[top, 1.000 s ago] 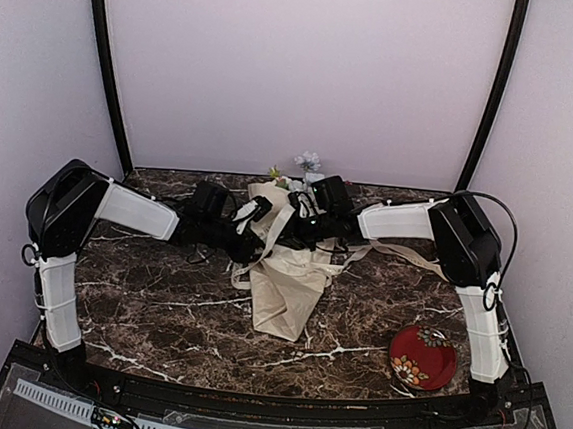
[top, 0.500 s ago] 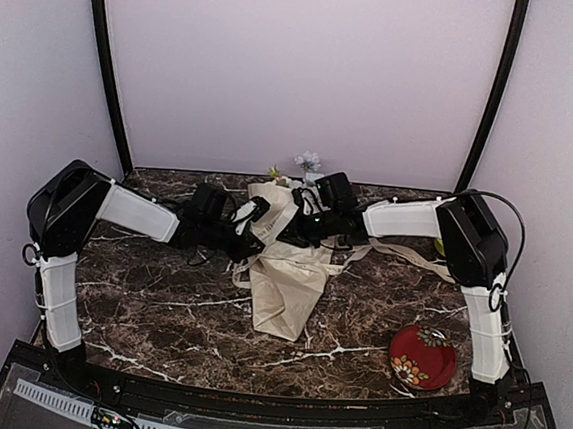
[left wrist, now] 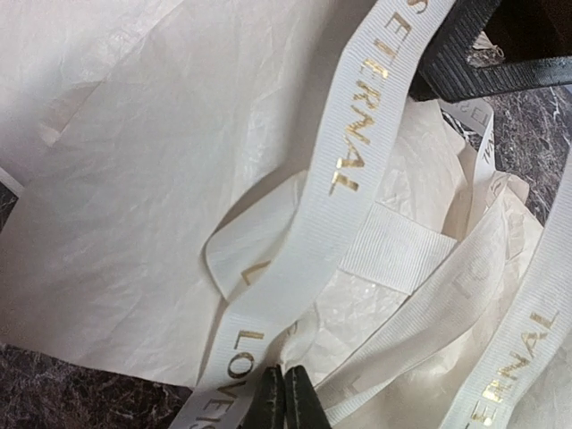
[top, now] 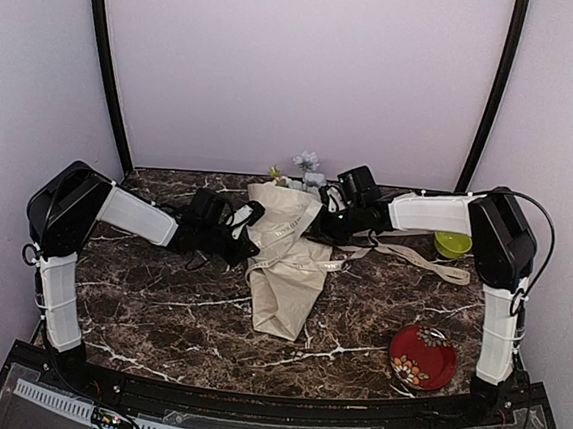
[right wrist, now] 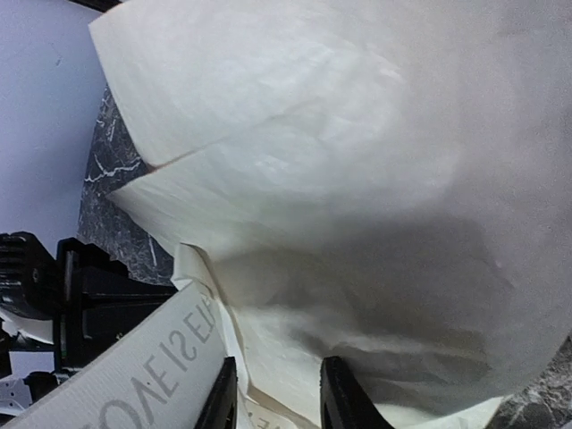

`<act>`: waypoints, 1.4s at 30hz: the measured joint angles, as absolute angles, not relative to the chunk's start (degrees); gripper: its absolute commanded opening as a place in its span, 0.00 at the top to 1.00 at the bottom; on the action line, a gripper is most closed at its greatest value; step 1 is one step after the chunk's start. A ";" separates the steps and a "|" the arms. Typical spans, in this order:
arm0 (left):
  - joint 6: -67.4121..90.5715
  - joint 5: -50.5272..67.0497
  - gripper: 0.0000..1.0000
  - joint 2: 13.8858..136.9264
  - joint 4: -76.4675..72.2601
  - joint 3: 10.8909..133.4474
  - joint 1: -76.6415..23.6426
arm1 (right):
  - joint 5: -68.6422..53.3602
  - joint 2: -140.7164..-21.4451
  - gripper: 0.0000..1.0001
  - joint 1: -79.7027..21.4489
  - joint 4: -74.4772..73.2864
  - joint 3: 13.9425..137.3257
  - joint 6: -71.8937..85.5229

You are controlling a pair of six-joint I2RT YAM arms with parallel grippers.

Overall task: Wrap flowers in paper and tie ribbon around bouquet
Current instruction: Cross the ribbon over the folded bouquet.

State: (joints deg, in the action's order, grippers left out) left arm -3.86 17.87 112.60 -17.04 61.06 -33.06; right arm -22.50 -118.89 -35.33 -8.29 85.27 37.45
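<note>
Bouquet (top: pixel 283 274) lies wrapped at centre; the right gripper (right wrist: pixel 279 398) has just backed off, jaws part-open and holding nothing, while the left gripper (left wrist: pixel 284 400) has snapped fully shut by the ribbon (left wrist: pixel 357 152), catch unclear, so tying looks barely begun

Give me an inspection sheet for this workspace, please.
Surface: dark marble table.
Job's things: bouquet lying flat, flowers at its far end; ribbon looped loosely across it.
Clutter: red plate near right; green bowl far right.
End effectors: left end effector shut at the ribbon, grip unclear; right end effector open beside the paper.
Cables: black cable looping by the right arm.
Surroundings: pale walls, black poles.
</note>
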 measured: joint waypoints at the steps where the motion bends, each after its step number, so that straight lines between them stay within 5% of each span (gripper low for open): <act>1: -3.86 17.87 1.00 112.60 -17.06 61.04 -33.06 | -21.93 -118.43 0.62 -35.03 -9.58 84.86 37.06; 10: -3.86 18.13 1.00 112.46 -17.69 60.53 -33.06 | -7.84 -117.19 0.48 -30.11 -29.91 92.55 28.16; 16: -3.84 18.41 1.00 112.38 -18.37 59.94 -33.06 | 1.34 -116.86 0.57 -29.76 -37.65 97.01 21.87; 24: -3.88 18.59 1.00 112.38 -18.68 59.68 -33.06 | -10.81 -109.06 0.43 -31.18 -32.12 85.60 17.87; 31: -3.88 18.61 1.00 112.38 -18.79 59.53 -33.06 | -22.52 -111.55 0.41 -31.59 -22.50 83.24 22.28; 33: -3.88 18.61 1.00 112.38 -18.79 59.51 -33.06 | -23.49 -112.51 0.50 -31.62 -21.43 83.24 23.18; 37: -3.97 18.65 1.00 112.38 -18.76 59.51 -33.06 | -23.81 -114.43 1.00 -31.64 -21.02 83.29 23.66; 42: -4.34 18.65 1.00 112.36 -18.76 59.51 -33.06 | -30.37 -114.67 1.00 -31.62 -17.78 83.15 25.32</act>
State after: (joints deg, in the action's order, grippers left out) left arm -4.34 18.65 112.36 -18.76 59.51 -33.06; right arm -30.37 -114.67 -31.62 -17.78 83.15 25.32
